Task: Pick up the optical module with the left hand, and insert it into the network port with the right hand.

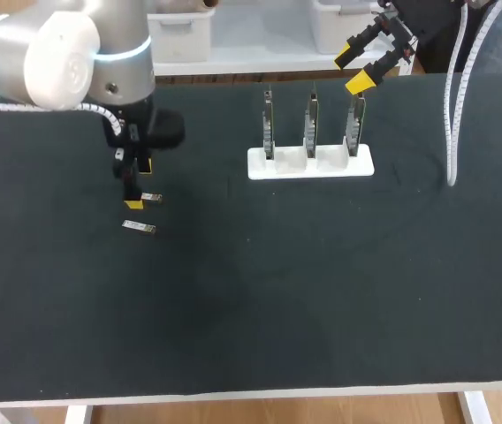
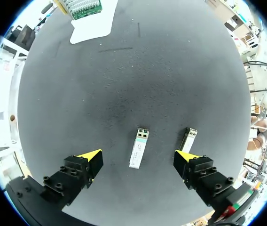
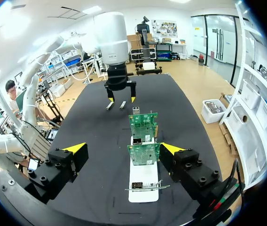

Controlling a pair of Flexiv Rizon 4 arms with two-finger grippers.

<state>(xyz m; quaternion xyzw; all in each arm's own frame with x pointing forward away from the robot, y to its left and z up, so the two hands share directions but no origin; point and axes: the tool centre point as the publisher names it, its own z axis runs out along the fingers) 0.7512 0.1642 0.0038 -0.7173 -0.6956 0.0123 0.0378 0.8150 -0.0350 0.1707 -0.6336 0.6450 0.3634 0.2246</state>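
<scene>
Pickup stage: left gripper (image 2: 138,157) hovers with jaws open, straddling the optical module (image 2: 139,148) flat on the table (image 2: 124,84), second module (image 2: 189,138) just beside. Next up, I'd say: lower, pinch squarely. Right gripper (image 1: 353,71) hangs with jaws open over the port boards (image 1: 310,132).

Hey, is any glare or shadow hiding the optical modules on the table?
Head view: no glare on the table. Left wrist view: a darker patch lies ahead of the left gripper, beyond the optical module between its open fingers and the second module; both evenly lit.
</scene>
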